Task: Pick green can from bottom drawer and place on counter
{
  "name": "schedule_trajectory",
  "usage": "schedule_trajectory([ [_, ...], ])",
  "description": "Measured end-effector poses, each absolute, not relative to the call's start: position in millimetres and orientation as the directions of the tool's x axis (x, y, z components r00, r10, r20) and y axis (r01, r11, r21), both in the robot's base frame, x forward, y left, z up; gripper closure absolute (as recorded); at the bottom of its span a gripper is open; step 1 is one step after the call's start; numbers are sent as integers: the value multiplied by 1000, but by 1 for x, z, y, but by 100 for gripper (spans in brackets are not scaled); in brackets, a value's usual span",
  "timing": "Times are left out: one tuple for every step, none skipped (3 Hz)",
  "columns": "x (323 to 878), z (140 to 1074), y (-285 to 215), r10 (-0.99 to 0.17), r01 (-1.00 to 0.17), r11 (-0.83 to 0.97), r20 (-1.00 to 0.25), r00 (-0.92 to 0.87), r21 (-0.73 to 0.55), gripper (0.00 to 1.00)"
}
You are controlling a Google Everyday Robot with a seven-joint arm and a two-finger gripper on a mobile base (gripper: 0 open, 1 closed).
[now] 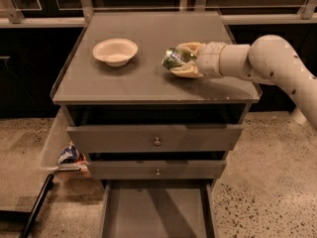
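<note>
Clamped in gripper (180, 61): green can (172, 59), low over counter (143, 86), right of white bowl (115, 51). Contact with counter: cannot tell. Risk: release while tilted, causing roll toward front edge and open bottom drawer (156, 214). Release only once seated upright.

counter (148, 86) bears 1 white bowl (115, 51) at left; gripper (181, 61) grips green can (172, 59) at its right side.
</note>
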State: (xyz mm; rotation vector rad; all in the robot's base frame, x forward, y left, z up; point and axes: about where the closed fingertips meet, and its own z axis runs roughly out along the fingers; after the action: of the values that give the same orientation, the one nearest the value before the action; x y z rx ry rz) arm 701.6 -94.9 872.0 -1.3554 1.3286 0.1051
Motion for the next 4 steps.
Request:
schedule_trajectory([
  [703,870,-96,-607,-714,326,-716,344,-620,87],
  [703,870,-96,-607,-714,326,-716,344,-620,64],
  [703,870,-96,-607,-714,326,-716,344,-620,40],
  [703,870,-96,-607,-714,326,-716,344,-620,17],
])
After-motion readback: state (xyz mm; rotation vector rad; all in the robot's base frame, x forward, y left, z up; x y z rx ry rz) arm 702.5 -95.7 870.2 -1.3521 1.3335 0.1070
